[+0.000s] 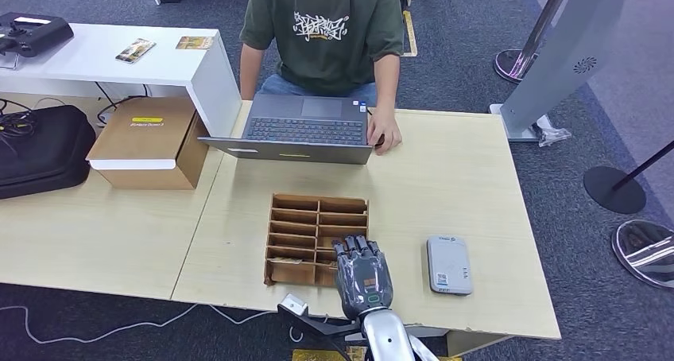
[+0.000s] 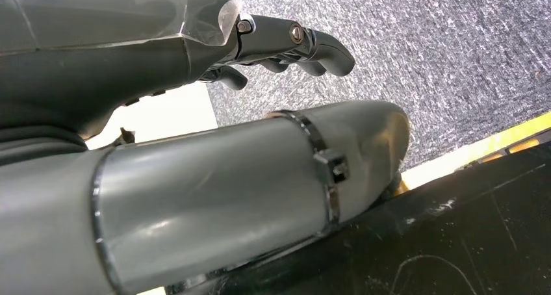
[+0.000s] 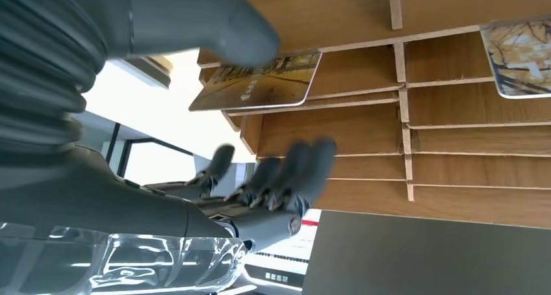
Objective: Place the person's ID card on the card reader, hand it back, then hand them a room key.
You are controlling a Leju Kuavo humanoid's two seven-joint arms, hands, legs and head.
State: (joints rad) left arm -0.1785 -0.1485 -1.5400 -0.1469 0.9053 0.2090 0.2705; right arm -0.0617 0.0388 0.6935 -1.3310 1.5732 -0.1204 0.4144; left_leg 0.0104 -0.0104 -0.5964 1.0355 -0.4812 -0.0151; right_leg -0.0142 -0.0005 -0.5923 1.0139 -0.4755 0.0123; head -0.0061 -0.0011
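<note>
Right hand (image 1: 362,275) sits over the near right corner of the wooden card rack (image 1: 296,218), palm down, fingers pointing toward the person (image 1: 326,35). Right wrist view: fingers (image 3: 295,171) spread and extended along the rack's dividers, thumb (image 3: 214,22) apart from them; nothing between thumb and fingers, so the hand is wide and empty. A room key card (image 3: 260,82) lies in a rack slot just beside the thumb tip; contact between them can't be confirmed. Second patterned card (image 3: 520,54) sits in another slot further along the rack.

Card reader (image 1: 448,264), small grey unit, is on the table (image 1: 445,178) to the right of the rack, apart from it, with no card on top. ID card isn't identifiable in any frame.

Left hand (image 2: 279,45) hangs over grey carpet; fingers open and extended with nothing in them.

Beyond the rack: open laptop (image 1: 306,130) at the far table edge, the person seated behind it in a green printed T-shirt, one hand (image 1: 385,132) resting at the laptop's right corner. Left of the rack, on the adjoining table: brown cardboard box (image 1: 147,138) and a black bag (image 1: 40,146).
</note>
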